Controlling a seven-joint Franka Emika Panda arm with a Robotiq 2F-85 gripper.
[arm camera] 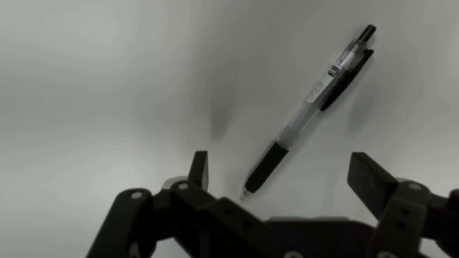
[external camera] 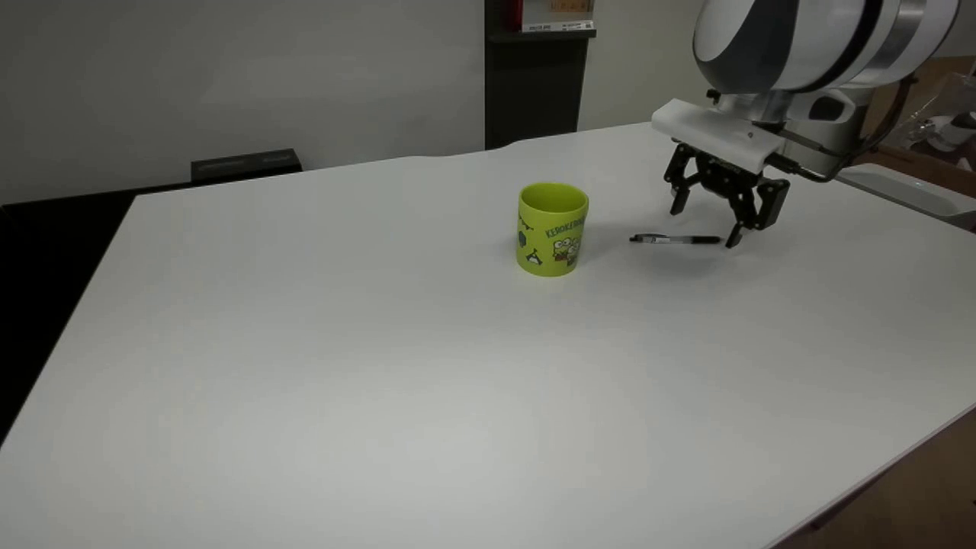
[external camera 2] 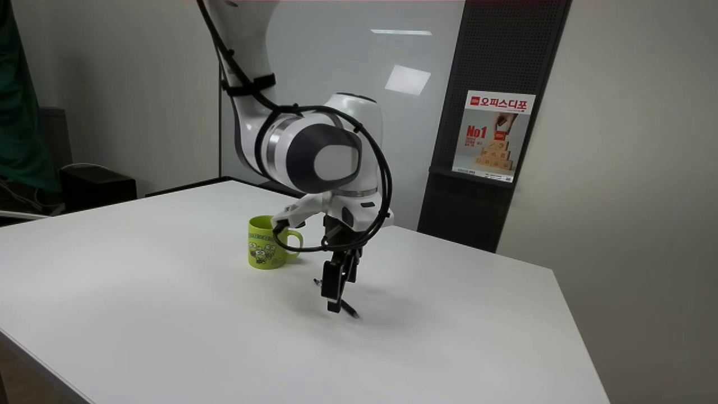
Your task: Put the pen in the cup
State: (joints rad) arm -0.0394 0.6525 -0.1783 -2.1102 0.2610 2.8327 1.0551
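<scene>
Hanging over white table (external camera: 366, 366), claw (external camera: 705, 223) spread apart, pale wall (external camera 2: 634, 157), poster (external camera 2: 493, 136) on dark panel (external camera 2: 468, 210)

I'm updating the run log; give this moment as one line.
pen: on table, ungrasped | cup: upright, apart from pen | end effector: open, near pen | placement: not yet done

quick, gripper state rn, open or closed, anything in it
Gripper: open, holding nothing; the pen lies ungripped on the table.
</scene>
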